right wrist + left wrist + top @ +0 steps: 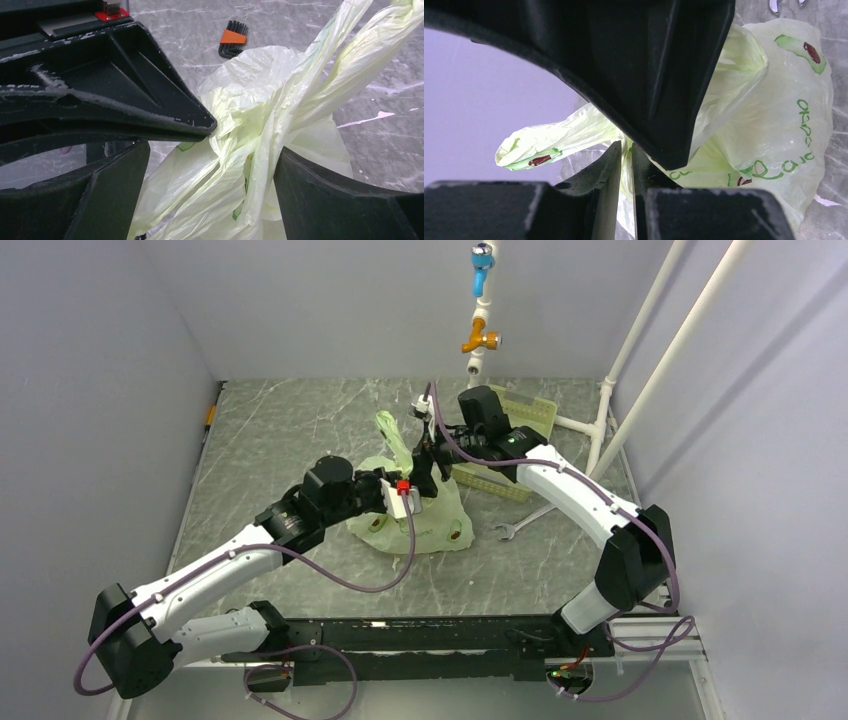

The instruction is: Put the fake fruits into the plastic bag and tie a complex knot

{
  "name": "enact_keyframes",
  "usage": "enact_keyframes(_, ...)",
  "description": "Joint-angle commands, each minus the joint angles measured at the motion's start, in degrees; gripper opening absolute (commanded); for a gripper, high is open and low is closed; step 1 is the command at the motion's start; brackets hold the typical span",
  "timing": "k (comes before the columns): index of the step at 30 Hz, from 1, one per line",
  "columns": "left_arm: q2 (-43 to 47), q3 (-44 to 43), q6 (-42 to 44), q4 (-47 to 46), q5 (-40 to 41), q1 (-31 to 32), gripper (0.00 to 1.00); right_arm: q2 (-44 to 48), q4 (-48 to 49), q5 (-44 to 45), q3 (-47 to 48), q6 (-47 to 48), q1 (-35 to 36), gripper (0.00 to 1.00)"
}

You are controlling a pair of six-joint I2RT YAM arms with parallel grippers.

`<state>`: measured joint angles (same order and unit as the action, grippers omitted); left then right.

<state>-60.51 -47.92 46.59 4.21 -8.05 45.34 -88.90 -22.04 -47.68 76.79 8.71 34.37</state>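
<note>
Plastic bag (440, 525) at centre of counter (270, 440), body slumped, handles drawn upward. Left gripper (626, 167): narrow, pinching a thin strip of bag film; one handle loop trails to mid-left of its wrist view. Right gripper (212, 165): wide, fingers straddling the twisted neck, film touching both; cannot tell whether clamped. Wrench (520, 523) just right of bag; tray (520, 420) upper right

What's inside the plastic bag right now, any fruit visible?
No fruit can be made out. The plastic bag is gathered at its neck, where the left pincer pinches the film. Only crinkled film and its printed marks show; whatever lies inside is covered.
</note>
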Motion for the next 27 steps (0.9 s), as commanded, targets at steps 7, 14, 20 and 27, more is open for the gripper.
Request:
enact_keyframes(7,-0.25,-5.39,-7.51,2.89,-1.38,-1.54,0.19,1.86,-0.34,7.30,-1.75,6.55,1.31,0.80)
enact_keyframes(14,0.57,-5.27,-9.27,5.14,-4.22,-3.10,0.19,3.42,-0.09,6.79,-3.50,8.58,1.14,0.27)
enact_keyframes(20,2.75,-5.07,-13.50,8.94,-15.10,-10.14,0.42,3.26,0.75,5.16,-3.07,7.56,0.12,0.20)
enact_keyframes(27,4.12,-0.89,-15.42,4.63,-21.24,-11.94,0.71,3.22,1.45,0.90,-2.97,6.85,-0.26,0.17)
